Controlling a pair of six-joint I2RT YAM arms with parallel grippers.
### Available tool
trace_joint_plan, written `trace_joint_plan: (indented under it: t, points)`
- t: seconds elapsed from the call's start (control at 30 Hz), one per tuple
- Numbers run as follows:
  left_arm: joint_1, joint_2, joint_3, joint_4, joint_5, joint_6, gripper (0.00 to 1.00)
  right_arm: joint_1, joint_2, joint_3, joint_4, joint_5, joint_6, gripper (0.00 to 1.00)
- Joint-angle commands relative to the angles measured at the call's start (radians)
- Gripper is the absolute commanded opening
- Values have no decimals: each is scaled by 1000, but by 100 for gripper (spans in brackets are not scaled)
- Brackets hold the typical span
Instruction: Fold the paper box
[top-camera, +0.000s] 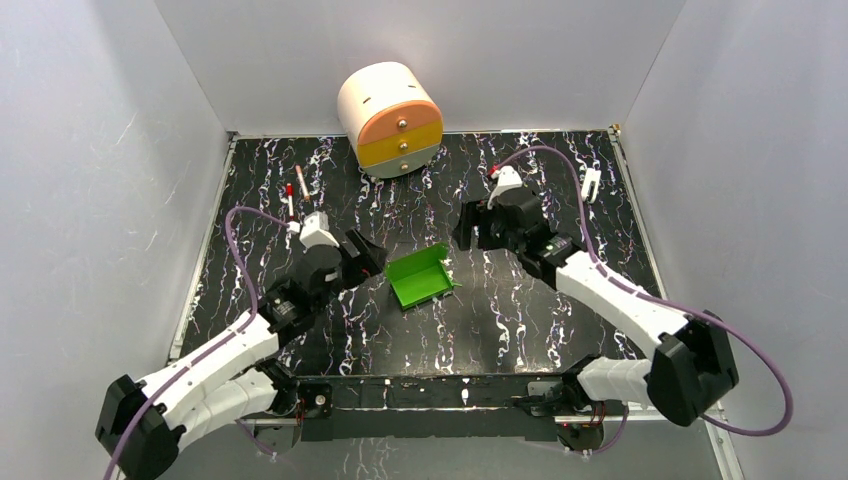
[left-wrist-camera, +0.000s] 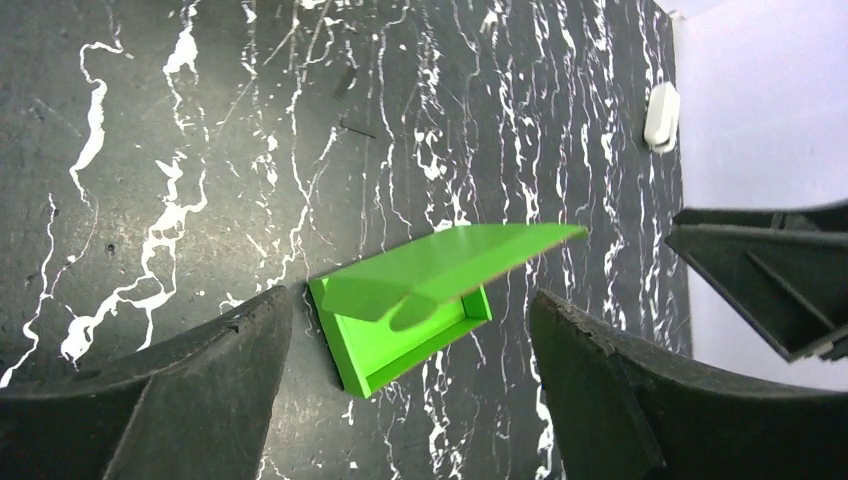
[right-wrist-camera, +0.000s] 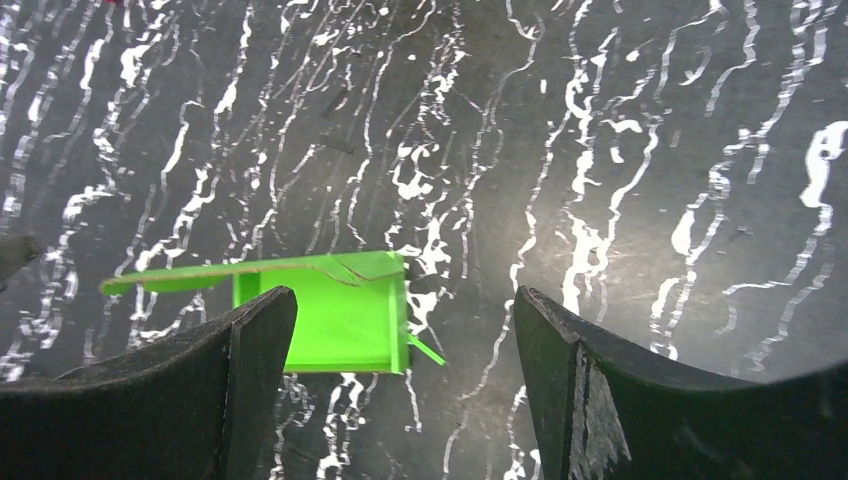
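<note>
The paper box (top-camera: 420, 277) is bright green card, folded into a shallow open tray that rests on the black marbled table. One flap (left-wrist-camera: 470, 255) stands up over the tray, still open. My left gripper (top-camera: 370, 257) is just left of the box, open and holding nothing. In the left wrist view the paper box (left-wrist-camera: 395, 345) lies beyond the left gripper (left-wrist-camera: 410, 300), apart from both fingers. My right gripper (top-camera: 466, 228) hovers above and to the right of the box, open and empty. In the right wrist view the paper box (right-wrist-camera: 330, 315) shows past the right gripper (right-wrist-camera: 405, 295), partly behind its left finger (right-wrist-camera: 245, 360).
A cream round drawer unit (top-camera: 392, 118) with orange and yellow drawers stands at the back centre. Two red-capped pens (top-camera: 294, 190) lie at the back left. A small white object (top-camera: 591, 182) sits at the back right. Grey walls enclose the table on three sides.
</note>
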Motion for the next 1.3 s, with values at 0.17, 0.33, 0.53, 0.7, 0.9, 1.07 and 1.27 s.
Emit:
trace_joint_plan:
  t: [0.17, 0.33, 0.53, 0.7, 0.9, 1.07, 1.27]
  points:
    - [152, 93, 28, 29, 255, -198, 85, -61, 185, 145, 109, -263, 136, 81]
    - [154, 160, 20, 87, 299, -241, 80, -60, 259, 131, 160, -348, 190, 76]
    - [155, 204, 1, 145, 329, -283, 75, -61, 275, 65, 217, -393, 243, 72]
    - [154, 243, -6, 184, 367, -305, 71, -60, 278, 40, 231, -409, 265, 69]
    - [155, 264, -16, 215, 400, -331, 67, -60, 281, 14, 251, -428, 283, 65]
    - [155, 275, -23, 228, 407, -335, 65, -56, 277, -8, 275, -434, 292, 63]
    - [154, 308, -27, 264, 439, -364, 64, -49, 286, -14, 285, -446, 304, 59]
